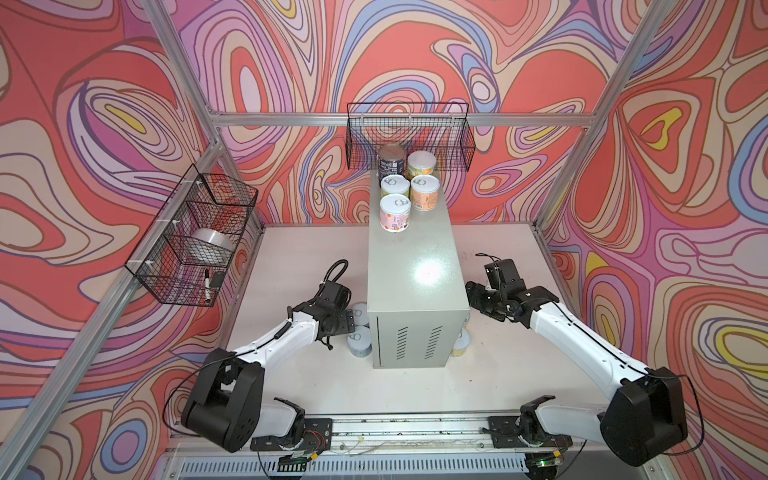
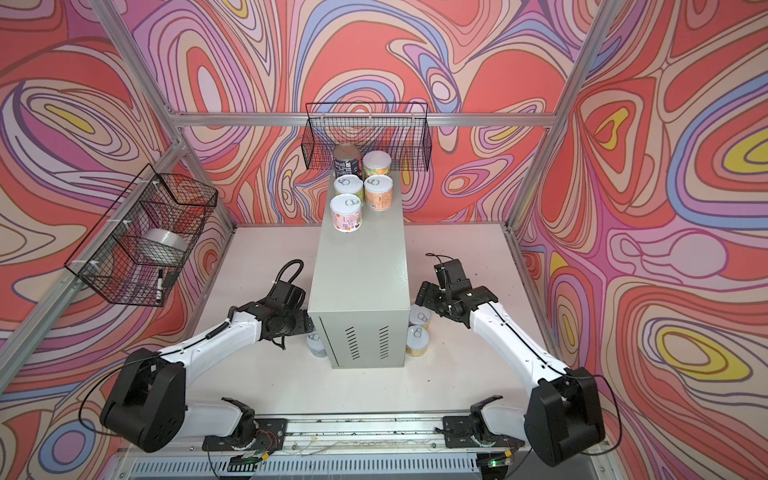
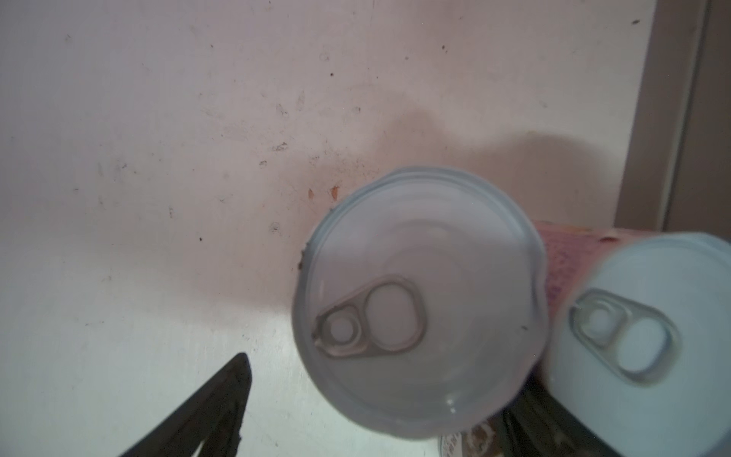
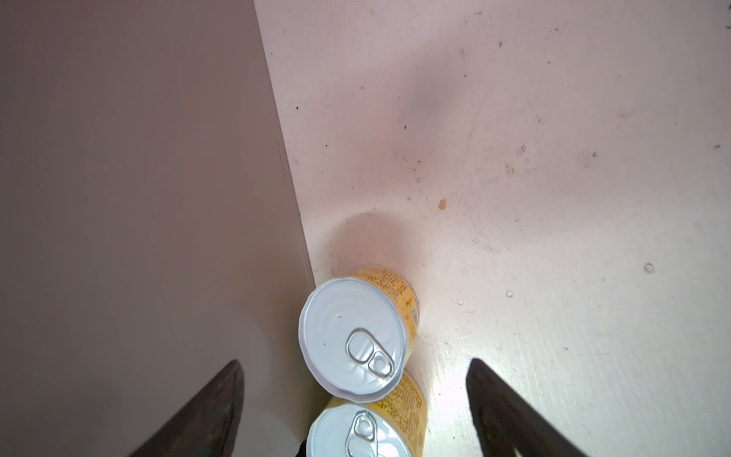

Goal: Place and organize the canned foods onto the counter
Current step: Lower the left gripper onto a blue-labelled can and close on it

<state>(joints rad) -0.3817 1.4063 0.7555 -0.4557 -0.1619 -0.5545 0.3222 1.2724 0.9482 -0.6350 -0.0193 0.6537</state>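
In both top views five cans [image 1: 395, 212] stand on the counter [image 1: 415, 266], well beyond our hands. Left wrist: left gripper [image 3: 379, 376] gapes, empty, over a tin [image 3: 419, 300]. Right wrist: right gripper [image 4: 355, 361] is wide, empty, over a yellow tin [image 4: 352, 336]. We judge them rigid, slick and weighty, so we'd clamp mid-wall.

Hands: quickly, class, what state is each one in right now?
Left hand: open over a tin, not gripping it.
Right hand: open, holding nothing, above two yellow tins.
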